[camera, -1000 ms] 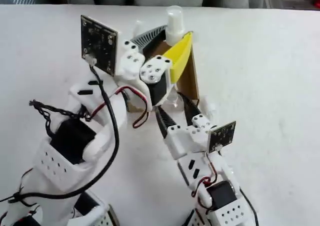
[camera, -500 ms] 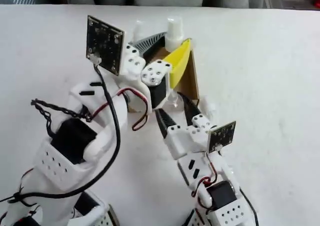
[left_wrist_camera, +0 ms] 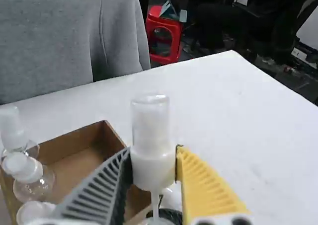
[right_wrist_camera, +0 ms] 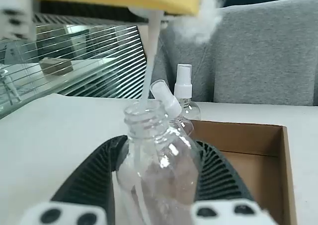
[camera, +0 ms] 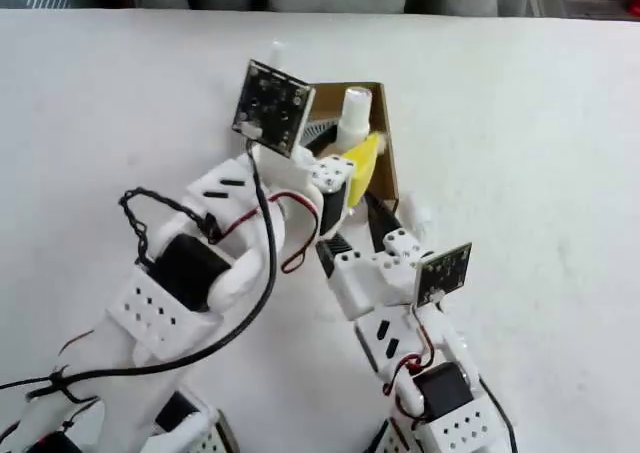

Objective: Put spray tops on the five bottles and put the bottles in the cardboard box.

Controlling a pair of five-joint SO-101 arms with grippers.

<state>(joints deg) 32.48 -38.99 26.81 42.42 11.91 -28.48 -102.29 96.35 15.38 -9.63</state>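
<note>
Step in hand: a spray top is being fitted to what is judged the last loose bottle.

- Left gripper [left_wrist_camera: 153, 154]: clenched on the spray top [left_wrist_camera: 150, 130], grey and yellow jaws pressed to either side of its white collar, clear cap upward.
- Right gripper [right_wrist_camera: 160, 148]: black jaws closed around the body of the open bottle [right_wrist_camera: 158, 178]. The bottle is held upright, just near of the box [camera: 389, 168], about mid-table.
- Dip tube [right_wrist_camera: 149, 61]: hangs from the top and is seen passing down through the bottle neck. The collar is well above the neck, not seated.
- At least two capped bottles [right_wrist_camera: 184, 93] are seen at the far left of the box, judged to stand inside it. The exact count cannot be told.

Next move, as judged: the top should be lowered straight along the tube line until the collar meets the neck, then pressed or turned home while the bottle is held firm. A tilt would bend the tube or catch the collar on the rim
</note>
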